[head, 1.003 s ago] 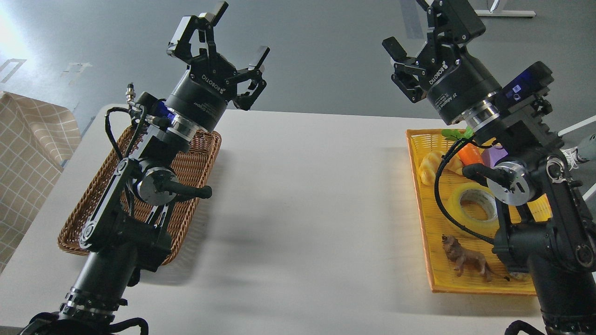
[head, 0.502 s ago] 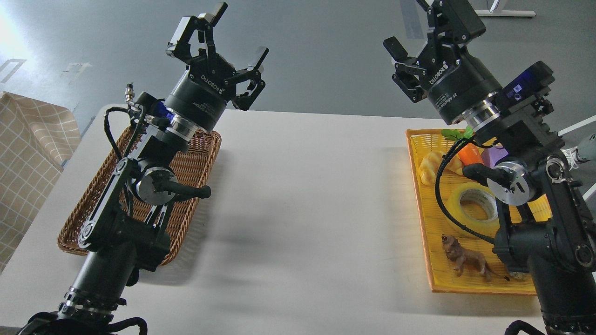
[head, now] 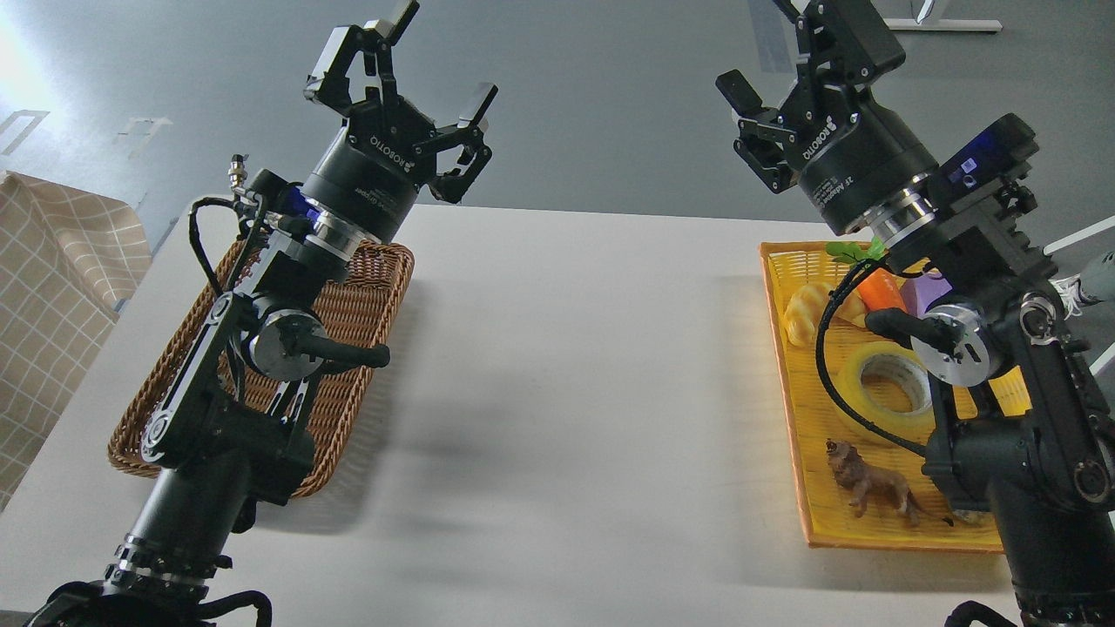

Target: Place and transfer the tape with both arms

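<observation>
The tape (head: 881, 387), a yellow roll with a white-grey core, lies flat in the yellow tray (head: 797, 470) at the right of the table. My right arm and a cable partly cover it. My right gripper (head: 784, 52) is raised high above the tray's far end, open and empty; its upper finger is cut off by the frame's top edge. My left gripper (head: 440, 57) is raised above the far end of the brown wicker basket (head: 357, 318) at the left, open and empty.
The yellow tray also holds a bread roll (head: 806, 312), a toy carrot (head: 880, 287), a purple object (head: 925, 292) and a brown toy lion (head: 871, 488). The white table (head: 566, 392) lies between basket and tray. A checked cloth (head: 52, 287) hangs at the far left.
My left arm has shifted slightly left and up. The right arm, the tape and the other things have hardly moved.
</observation>
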Controlling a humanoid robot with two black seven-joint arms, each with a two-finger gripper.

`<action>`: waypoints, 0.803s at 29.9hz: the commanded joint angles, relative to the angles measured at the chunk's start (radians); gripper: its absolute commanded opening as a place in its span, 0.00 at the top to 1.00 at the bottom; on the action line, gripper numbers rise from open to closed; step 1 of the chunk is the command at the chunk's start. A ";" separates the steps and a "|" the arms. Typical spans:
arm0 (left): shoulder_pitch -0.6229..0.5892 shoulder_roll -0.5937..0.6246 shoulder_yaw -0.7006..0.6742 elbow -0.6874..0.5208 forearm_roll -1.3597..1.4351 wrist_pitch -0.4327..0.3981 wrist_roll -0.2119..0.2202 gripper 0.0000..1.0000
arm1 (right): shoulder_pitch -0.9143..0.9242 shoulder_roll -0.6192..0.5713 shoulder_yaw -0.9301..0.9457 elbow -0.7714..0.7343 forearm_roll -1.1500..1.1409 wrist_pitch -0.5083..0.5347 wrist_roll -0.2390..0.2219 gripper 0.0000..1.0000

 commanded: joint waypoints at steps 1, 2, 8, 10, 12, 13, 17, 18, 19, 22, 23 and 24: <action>0.003 0.002 0.000 0.000 0.000 0.001 0.000 0.02 | -0.004 0.000 0.000 0.001 0.000 0.000 0.001 0.00; 0.003 0.003 -0.001 0.000 0.000 0.001 0.000 0.02 | -0.004 0.000 0.000 0.001 0.000 0.000 0.001 0.00; 0.003 0.012 -0.001 0.000 -0.005 0.001 0.000 0.02 | 0.000 0.000 0.000 0.002 0.000 0.000 0.001 0.00; 0.003 0.014 -0.001 0.000 -0.006 0.001 0.000 0.02 | 0.000 0.000 0.000 0.002 0.000 0.000 0.001 0.00; 0.003 0.014 -0.001 0.000 -0.006 0.002 0.000 0.02 | -0.001 0.000 0.002 0.002 0.000 0.000 0.001 0.00; 0.003 0.014 -0.001 0.000 -0.006 0.002 0.000 0.02 | 0.000 0.000 0.002 0.002 0.000 0.000 0.001 0.00; 0.005 0.012 0.000 0.000 -0.006 0.019 0.000 0.02 | -0.001 0.000 0.000 0.001 0.000 -0.002 0.001 0.00; 0.005 0.012 0.000 0.000 -0.006 0.025 0.000 0.02 | -0.003 0.000 0.002 0.001 0.000 -0.002 0.001 0.00; 0.005 0.012 0.000 0.000 -0.006 0.027 0.000 0.02 | -0.004 0.000 0.003 0.001 -0.001 -0.002 0.001 0.00; 0.005 0.012 0.000 0.000 -0.006 0.028 0.000 0.02 | -0.003 -0.024 0.003 0.007 -0.001 -0.002 0.001 0.00; 0.003 0.012 0.000 0.000 -0.006 0.028 0.000 0.02 | -0.003 -0.037 0.006 0.009 0.000 -0.002 0.001 0.00; 0.003 0.012 0.000 0.000 -0.006 0.028 0.000 0.02 | -0.003 -0.064 0.012 0.010 0.000 -0.002 0.003 0.00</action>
